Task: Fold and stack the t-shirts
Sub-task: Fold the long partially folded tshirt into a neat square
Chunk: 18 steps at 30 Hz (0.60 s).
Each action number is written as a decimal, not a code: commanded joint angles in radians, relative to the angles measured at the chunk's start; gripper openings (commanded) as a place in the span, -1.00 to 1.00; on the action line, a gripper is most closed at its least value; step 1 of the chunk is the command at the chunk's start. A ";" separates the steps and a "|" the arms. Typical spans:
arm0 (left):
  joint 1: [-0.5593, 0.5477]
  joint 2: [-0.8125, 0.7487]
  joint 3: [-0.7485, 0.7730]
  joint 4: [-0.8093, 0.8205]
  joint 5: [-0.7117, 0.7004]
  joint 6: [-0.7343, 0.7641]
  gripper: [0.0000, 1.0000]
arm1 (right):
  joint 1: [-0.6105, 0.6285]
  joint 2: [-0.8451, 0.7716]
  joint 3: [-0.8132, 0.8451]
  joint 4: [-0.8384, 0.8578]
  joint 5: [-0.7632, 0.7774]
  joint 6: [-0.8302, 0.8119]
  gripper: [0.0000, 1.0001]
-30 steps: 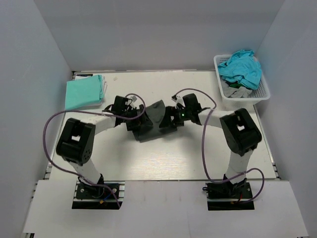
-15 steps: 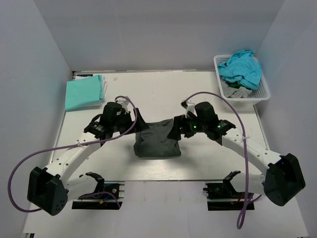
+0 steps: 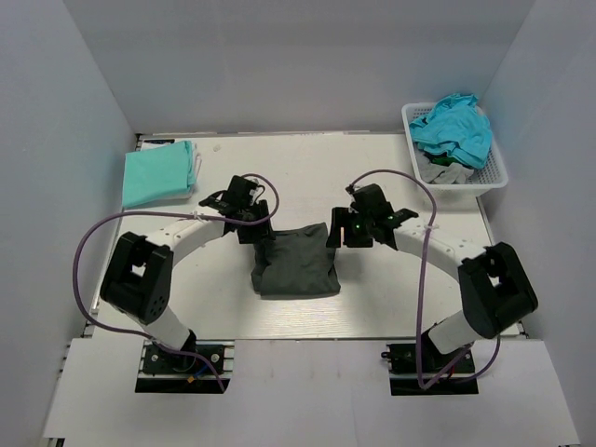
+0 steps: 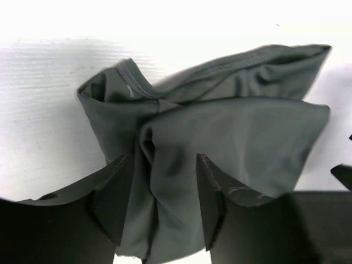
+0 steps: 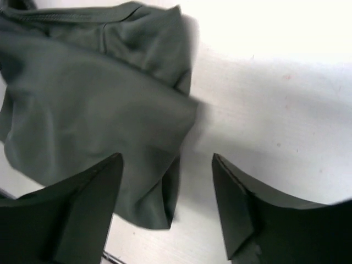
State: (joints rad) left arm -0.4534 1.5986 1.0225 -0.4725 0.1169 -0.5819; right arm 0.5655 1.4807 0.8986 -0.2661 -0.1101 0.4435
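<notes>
Top external: dark grey shirt [image 3: 296, 263] now lies mid-table as a rumpled folded block; a second ago it was bunched up between the arms. Left gripper [image 3: 251, 222] and right gripper [image 3: 341, 230] sit at its far corners. Jaws narrower than before but still apart: left straddles a cloth fold, right the edge, no pinch visible. Likely re-grip for the next fold, then stack on green shirt [image 3: 158, 173].

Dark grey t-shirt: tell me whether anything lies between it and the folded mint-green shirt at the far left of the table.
No loose object does. The table is bare between the dark grey t-shirt and the mint-green shirt. Only the left arm, reaching to the grey shirt's left edge, lies across that line.
</notes>
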 commanded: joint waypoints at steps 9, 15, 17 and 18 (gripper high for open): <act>0.005 0.033 0.036 -0.002 0.026 0.019 -0.18 | -0.044 0.177 0.072 0.091 -0.091 0.047 0.14; -0.004 0.066 0.045 -0.012 0.014 0.028 -0.29 | -0.047 0.188 0.068 0.163 -0.155 0.057 -0.08; -0.004 0.075 0.045 -0.023 0.004 0.028 -0.29 | -0.049 0.187 0.066 0.172 -0.160 0.061 -0.12; -0.004 0.075 0.045 -0.023 0.004 0.028 -0.29 | -0.052 0.190 0.068 0.173 -0.154 0.057 -0.15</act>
State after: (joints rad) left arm -0.4538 1.6783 1.0317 -0.4820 0.1272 -0.5648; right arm 0.5220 1.6775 0.9279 -0.1501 -0.2325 0.4938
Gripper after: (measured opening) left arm 0.358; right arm 0.437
